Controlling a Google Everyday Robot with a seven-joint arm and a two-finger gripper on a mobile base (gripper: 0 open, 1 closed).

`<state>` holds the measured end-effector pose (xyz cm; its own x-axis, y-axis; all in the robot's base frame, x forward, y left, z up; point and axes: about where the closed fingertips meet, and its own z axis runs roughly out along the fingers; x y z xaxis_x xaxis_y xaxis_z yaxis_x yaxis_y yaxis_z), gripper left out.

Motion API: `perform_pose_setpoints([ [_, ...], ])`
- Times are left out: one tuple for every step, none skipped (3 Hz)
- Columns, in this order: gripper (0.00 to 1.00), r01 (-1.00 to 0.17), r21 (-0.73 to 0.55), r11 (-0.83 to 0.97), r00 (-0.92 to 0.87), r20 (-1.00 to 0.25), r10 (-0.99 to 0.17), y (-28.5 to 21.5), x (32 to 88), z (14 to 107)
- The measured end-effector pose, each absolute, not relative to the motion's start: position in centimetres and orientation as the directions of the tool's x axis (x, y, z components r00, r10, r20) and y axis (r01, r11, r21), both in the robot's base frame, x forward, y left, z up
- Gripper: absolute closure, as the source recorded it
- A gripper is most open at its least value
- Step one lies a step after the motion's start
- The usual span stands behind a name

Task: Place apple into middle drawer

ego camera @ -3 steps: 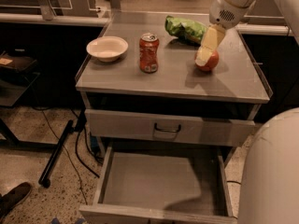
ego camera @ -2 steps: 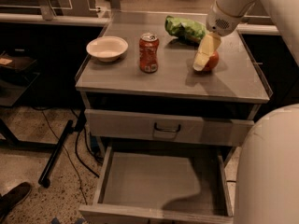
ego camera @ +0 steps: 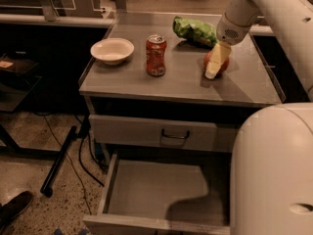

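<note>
The red-orange apple (ego camera: 221, 62) rests on the grey countertop (ego camera: 181, 82), toward the right. My gripper (ego camera: 214, 68) hangs from the white arm coming in from the upper right; it is down at the apple, its cream tip covering the apple's front. The apple still sits on the counter. The middle drawer (ego camera: 156, 187) is pulled open low in the view, a grey tray with a bare floor, partly shadowed and partly hidden by my white body at the right.
A red soda can (ego camera: 156, 56) stands left of the apple, a white bowl (ego camera: 112, 50) further left, and a green chip bag (ego camera: 195, 31) behind. A closed drawer front with a dark loop handle (ego camera: 175, 134) sits above the open drawer. A black stand leg (ego camera: 58, 163) lies on the floor at left.
My gripper has come down a little lower over the apple. The apple, can and bowl have not moved.
</note>
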<state>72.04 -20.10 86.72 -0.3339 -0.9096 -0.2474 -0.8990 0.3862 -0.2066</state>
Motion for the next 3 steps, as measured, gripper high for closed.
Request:
perform_pose_setpoints([
  [0.0, -0.9, -0.202, 0.387, -0.339, -0.233, -0.911, -20.7, 72.8, 85.8],
  [0.0, -0.903, -0.182, 0.388, -0.347, -0.223, -0.911, -21.2, 73.2, 84.5],
  [0.0, -0.905, -0.162, 0.394, -0.356, -0.221, -0.908, -21.5, 73.2, 83.4],
])
